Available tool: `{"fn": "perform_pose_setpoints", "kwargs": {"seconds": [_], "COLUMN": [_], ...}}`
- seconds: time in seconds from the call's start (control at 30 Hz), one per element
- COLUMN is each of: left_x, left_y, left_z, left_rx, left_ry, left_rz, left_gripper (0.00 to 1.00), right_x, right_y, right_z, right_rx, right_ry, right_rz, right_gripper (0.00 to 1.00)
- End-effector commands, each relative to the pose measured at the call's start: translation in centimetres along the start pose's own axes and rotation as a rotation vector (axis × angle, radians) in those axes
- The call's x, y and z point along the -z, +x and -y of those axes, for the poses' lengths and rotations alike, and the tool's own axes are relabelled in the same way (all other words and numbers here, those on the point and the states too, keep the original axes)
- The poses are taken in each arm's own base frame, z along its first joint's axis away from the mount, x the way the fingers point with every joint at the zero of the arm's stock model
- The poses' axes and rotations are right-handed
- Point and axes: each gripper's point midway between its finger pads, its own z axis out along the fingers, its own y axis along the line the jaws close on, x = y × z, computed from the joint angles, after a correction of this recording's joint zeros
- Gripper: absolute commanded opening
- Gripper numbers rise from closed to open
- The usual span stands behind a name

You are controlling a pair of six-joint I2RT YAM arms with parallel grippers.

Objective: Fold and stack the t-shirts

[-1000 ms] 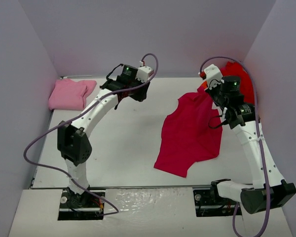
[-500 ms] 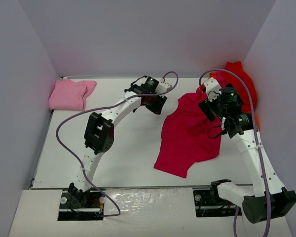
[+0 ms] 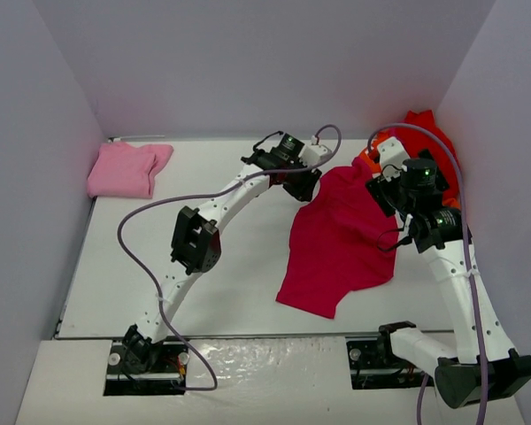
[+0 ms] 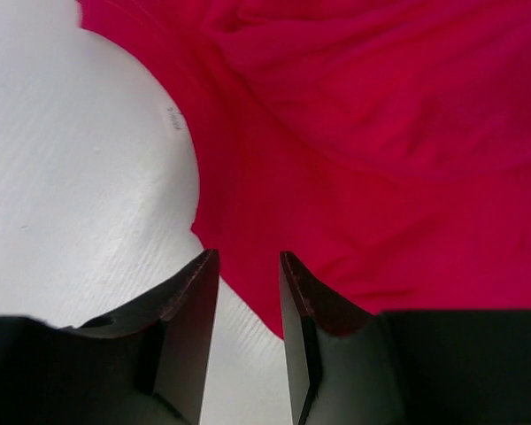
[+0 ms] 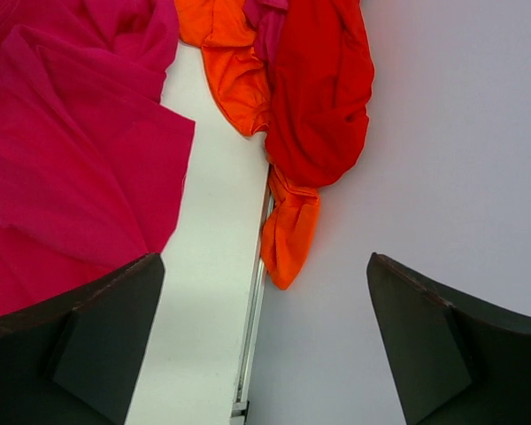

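Pink shirt (image 3: pixel 128 170) sitting folded at the tabletop's (image 3: pixel 230 266) far-left corner. Left gripper (image 4: pixel 248 254) hovering at the edge of the magenta shirt (image 3: pixel 341 235), which is lying spread mid-right; jaws standing slightly apart, gripping nothing. Right gripper (image 5: pixel 265 266) jaws gaping wide, empty, facing orange shirt (image 5: pixel 234 71) and red shirt (image 5: pixel 323 88), both bunching against the right wall.

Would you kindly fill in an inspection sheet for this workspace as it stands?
Surface: white table, no stains seen.
Job's things: pink t-shirt folded at the far left corner; crimson t-shirt spread rumpled at centre right; red t-shirt and orange t-shirt heaped together at the far right corner.
Clutter: nothing seen.
Grippers: left gripper narrowly open at the crimson t-shirt's edge; right gripper wide open, empty.
Cables: purple cables loop along both arms.
Surroundings: plain pale walls on three sides.
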Motion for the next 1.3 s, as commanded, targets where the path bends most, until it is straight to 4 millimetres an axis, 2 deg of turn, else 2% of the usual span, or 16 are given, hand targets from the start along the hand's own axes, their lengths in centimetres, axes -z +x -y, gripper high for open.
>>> {"fn": "perform_pose_setpoints", "kwargs": {"seconds": [0.0,0.1,0.27,0.4,0.57,0.67,0.8,0.9,0.93,1.03,1.13,1.27], "left_x": [-1.0,-2.1,-3.1,-3.6,-3.4,-1.1,3.0,5.8,6.4,8.7,10.0,11.9], "left_y": [-0.7,0.2,1.5,3.0,5.9,9.5,14.1,16.4,17.1,17.1,17.2,20.0], "left_z": [2.8,3.1,1.7,2.0,1.0,-0.6,-4.3,-8.4,-8.9,-10.6,-10.8,-9.7], "left_rx": [-0.015,0.011,0.018,0.031,0.064,0.099,0.229,0.27,0.279,0.265,0.253,0.283], "left_ry": [0.184,0.223,0.147,0.155,0.088,0.042,-0.05,-0.154,-0.172,-0.219,-0.281,-0.27], "left_rz": [0.026,0.007,-0.035,-0.081,-0.199,-0.343,-0.43,-0.45,-0.463,-0.424,-0.446,-0.532], "left_gripper": [0.29,0.29,0.22,0.17,0.01,0.0,0.0,0.0,0.0,0.0,0.0,0.0], "right_x": [0.5,0.3,0.2,0.1,0.3,0.5,0.2,-0.2,-0.3,-0.5,-0.5,-0.2], "right_y": [-2.3,-2.6,-2.5,-2.5,-2.5,-2.4,-2.2,-2.4,-2.4,-2.8,-2.8,-2.3], "right_z": [1.0,0.6,0.3,0.0,0.1,0.2,-0.2,-1.0,-1.2,-1.7,-1.9,-1.9], "right_rx": [-0.055,-0.065,-0.065,-0.069,-0.071,-0.067,-0.054,-0.058,-0.059,-0.07,-0.076,-0.062], "right_ry": [0.008,-0.015,-0.026,-0.038,-0.034,-0.028,-0.039,-0.069,-0.075,-0.1,-0.103,-0.097], "right_rz": [0.089,0.097,0.095,0.098,0.102,0.099,0.094,0.098,0.099,0.113,0.114,0.113], "right_gripper": [0.89,0.89,0.92,0.92,0.94,0.99,1.0,1.0,1.0,0.99,0.99,1.0]}}
